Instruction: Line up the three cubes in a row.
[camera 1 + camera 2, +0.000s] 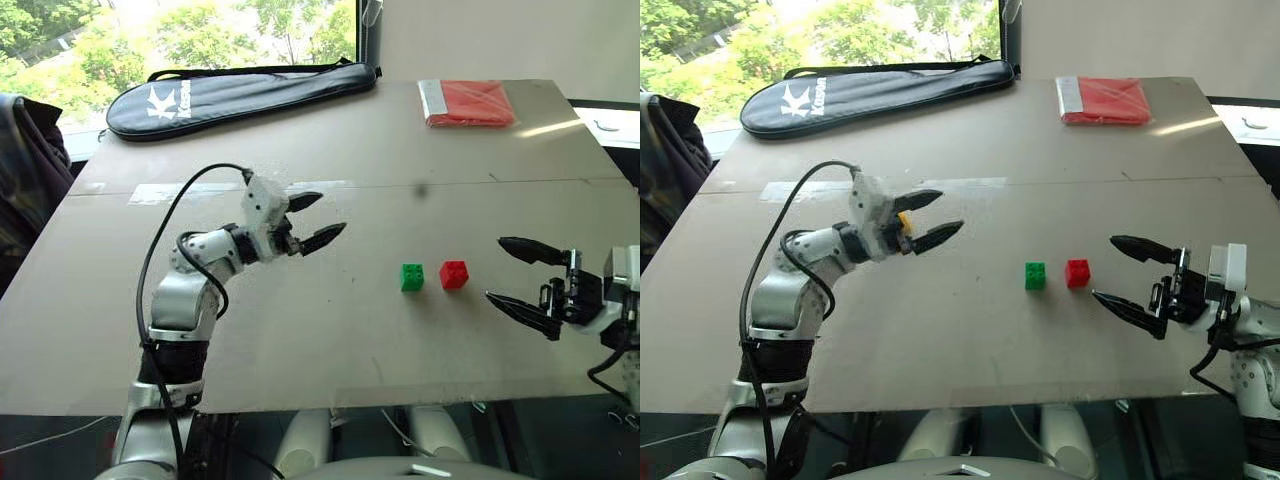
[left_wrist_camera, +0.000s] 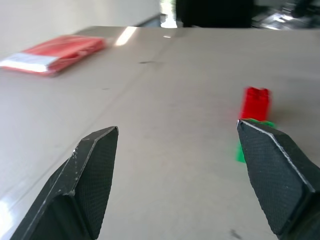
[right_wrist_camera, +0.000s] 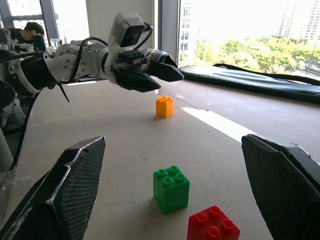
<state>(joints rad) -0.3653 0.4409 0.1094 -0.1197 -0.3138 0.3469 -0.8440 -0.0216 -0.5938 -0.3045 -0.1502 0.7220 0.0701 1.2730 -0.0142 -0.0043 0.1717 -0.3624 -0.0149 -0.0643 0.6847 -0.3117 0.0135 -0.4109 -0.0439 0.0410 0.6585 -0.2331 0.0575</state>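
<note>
Green cube (image 1: 411, 277) & red cube (image 1: 453, 274) sit side by side on the tan table (image 1: 330, 350), just apart, green to the robot's left of red, both studs up, right of the table's centre. Yellow cube (image 3: 164, 106) stands on the table well apart from those two, off toward the left arm; in the right eye view it peeks out just behind the left gripper's fingers (image 1: 903, 221), mostly hidden. Left gripper (image 1: 320, 221) is raised off the table, pointing roughly level toward the green/red pair, fingers spread w/ nothing between them; in the left wrist view the red & green cubes show just beyond the right pad's tip. Right gripper (image 1: 518, 273) hangs near the table's right edge, just right of the red cube, fingers splayed wide & empty, tips aimed toward the cubes. Far side of the table: long black zip bag (image 1: 235, 92) w/ white lettering near the window, flat red packet (image 1: 468, 102) toward the far right corner.
</note>
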